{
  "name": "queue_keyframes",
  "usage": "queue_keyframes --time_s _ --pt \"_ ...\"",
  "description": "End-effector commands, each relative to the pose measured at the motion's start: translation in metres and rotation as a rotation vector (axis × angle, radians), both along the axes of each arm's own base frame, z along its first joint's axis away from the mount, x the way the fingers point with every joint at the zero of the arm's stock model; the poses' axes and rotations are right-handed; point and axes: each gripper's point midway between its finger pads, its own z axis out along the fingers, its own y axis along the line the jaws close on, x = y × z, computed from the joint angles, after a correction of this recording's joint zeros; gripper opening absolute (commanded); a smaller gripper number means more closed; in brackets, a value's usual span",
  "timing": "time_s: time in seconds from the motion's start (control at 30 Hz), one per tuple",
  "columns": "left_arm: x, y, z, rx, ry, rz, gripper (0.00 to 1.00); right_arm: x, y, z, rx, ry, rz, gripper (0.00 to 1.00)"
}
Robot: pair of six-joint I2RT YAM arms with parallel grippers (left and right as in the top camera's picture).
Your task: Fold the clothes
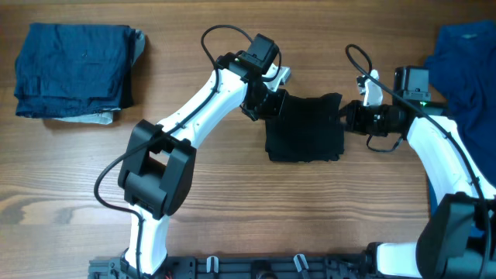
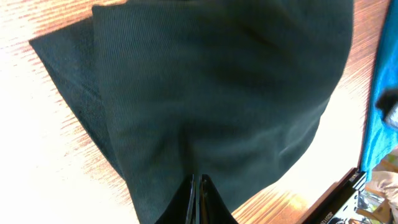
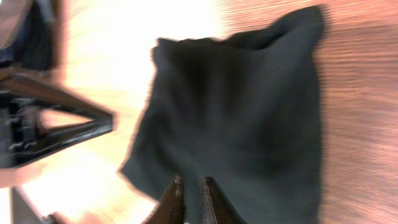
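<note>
The clothes here are one black shirt [image 1: 304,128], lying folded into a rough square in the middle of the table. My left gripper [image 1: 267,105] is at its upper left edge. In the left wrist view the gripper [image 2: 198,182] is shut and empty, above the black cloth [image 2: 217,93], which lies on the table. My right gripper [image 1: 346,116] is at the shirt's right edge. In the right wrist view the gripper [image 3: 191,185] is empty above the cloth [image 3: 249,118], with only a narrow slit between the tips, and creases run toward them. No logo shows.
A stack of dark blue folded garments [image 1: 74,71] lies at the far left. A royal blue garment [image 1: 465,62] is heaped at the far right, behind my right arm, and shows as a blue strip [image 2: 382,93] in the left wrist view. Bare wood surrounds the shirt.
</note>
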Motion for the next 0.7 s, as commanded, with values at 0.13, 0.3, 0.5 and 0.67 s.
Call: queue_keyframes --time_s 0.13,0.3,0.5,0.67 --pt "-0.025 0.013 -0.043 0.044 0.08 -0.02 0.04 0.036 -0.009 -0.083 -0.045 0.039 -0.01 0.09" --pt "-0.057 0.033 -0.084 0.095 0.163 -0.019 0.04 0.023 -0.008 -0.133 -0.034 0.174 -0.029 0.04" --pt "-0.033 0.021 -0.015 -0.003 -0.006 -0.016 0.04 0.06 -0.012 -0.021 -0.053 -0.103 -0.033 0.24" --pt "0.0 0.014 0.052 -0.081 -0.269 0.014 0.19 0.011 -0.007 0.069 -0.059 -0.178 -0.035 0.3"
